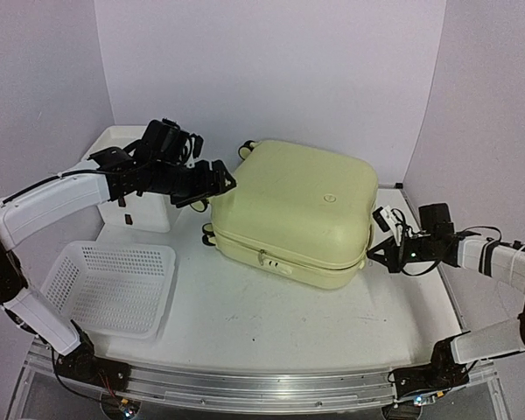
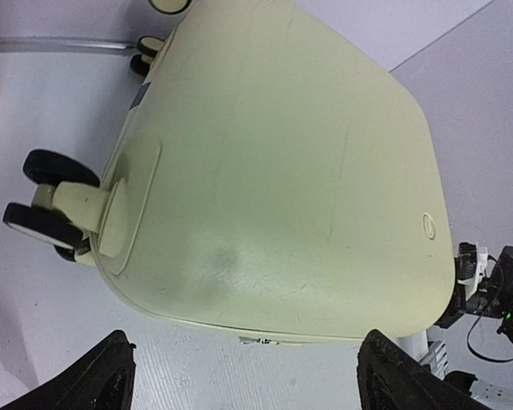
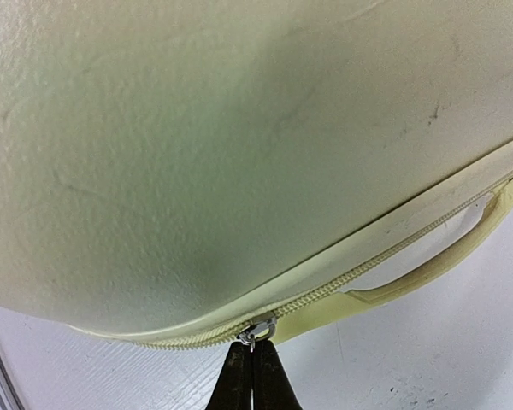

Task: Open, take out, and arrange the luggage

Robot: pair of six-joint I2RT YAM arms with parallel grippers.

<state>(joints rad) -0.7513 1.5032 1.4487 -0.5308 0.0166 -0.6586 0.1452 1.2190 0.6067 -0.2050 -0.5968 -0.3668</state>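
Note:
The pale yellow suitcase (image 1: pixel 297 210) lies flat and closed at the middle of the table, its black-and-yellow wheels (image 2: pixel 47 196) toward the left. My right gripper (image 1: pixel 374 255) is at its right corner, shut on the metal zipper pull (image 3: pixel 258 331) of the zipper line (image 3: pixel 385 256). The side handle (image 3: pixel 449 256) shows to the right of it. My left gripper (image 1: pixel 217 182) is open above the suitcase's left edge, its black fingertips (image 2: pixel 103 371) wide apart over the shell (image 2: pixel 282 171) and holding nothing.
A white perforated basket (image 1: pixel 114 284) sits at the front left. A white drawer box (image 1: pixel 127 188) stands at the back left under my left arm. Purple walls close in the back and sides. The table's front rail (image 1: pixel 245 385) runs along the near edge.

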